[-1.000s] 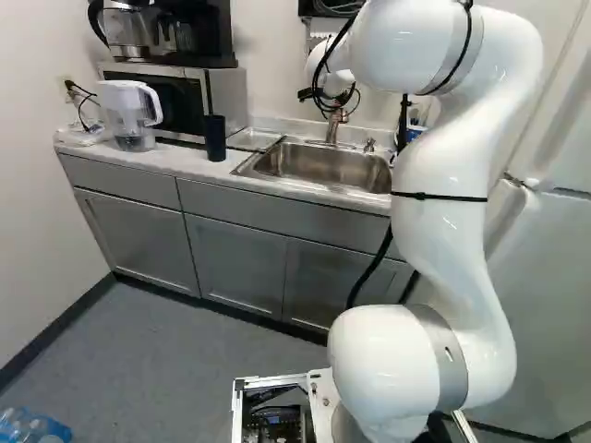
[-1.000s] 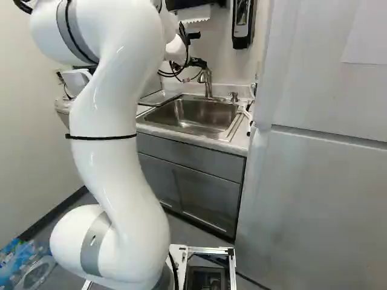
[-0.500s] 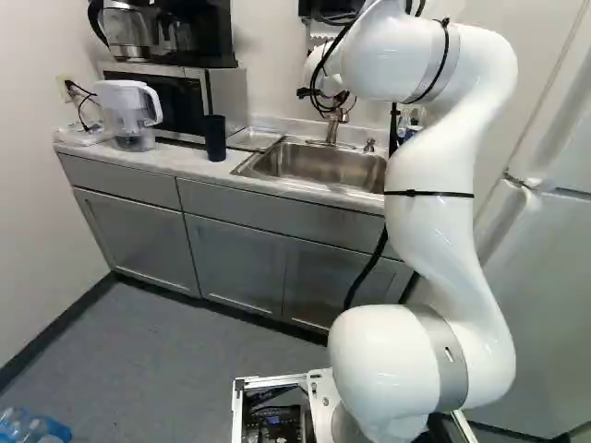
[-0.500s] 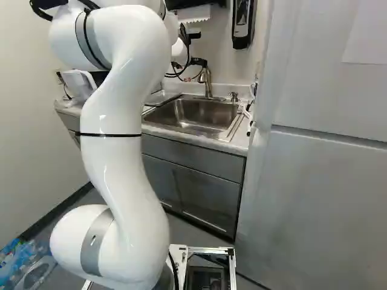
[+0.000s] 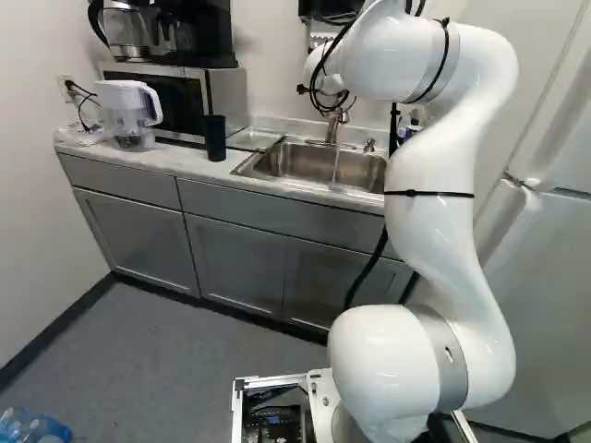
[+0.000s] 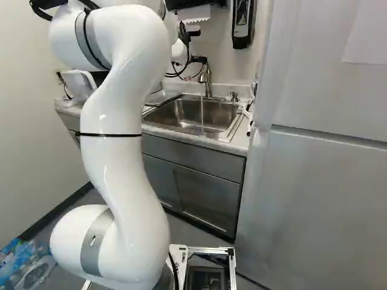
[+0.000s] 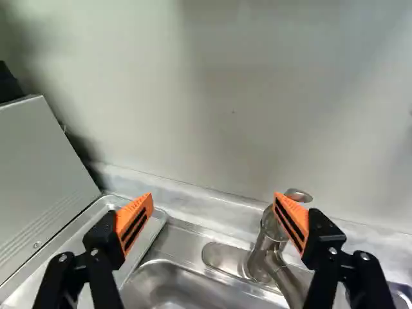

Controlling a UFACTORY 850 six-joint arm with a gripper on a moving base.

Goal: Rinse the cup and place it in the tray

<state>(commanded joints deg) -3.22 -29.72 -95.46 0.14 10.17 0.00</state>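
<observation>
Claw [image 7: 214,201] spread, one finger by the faucet [image 7: 262,243], presumably to work it; water [image 6: 202,110] runs into the sink [image 5: 300,159]; tray [image 5: 254,138] at its left, handy for draining; cup [image 5: 214,138] upright farther left, ungripped, apparently awaiting rinsing.

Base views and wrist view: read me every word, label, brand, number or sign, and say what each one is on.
No text can be quoted; none is readable.
Wall dispenser: any print is too small to read.
Bottle behind the sink: small and partly hidden, unreadable.
Sheet on the fridge: no writing shows.
Black cup, faucet: no lettering shows.
Orange pads: dark stripes, no lettering.
</observation>
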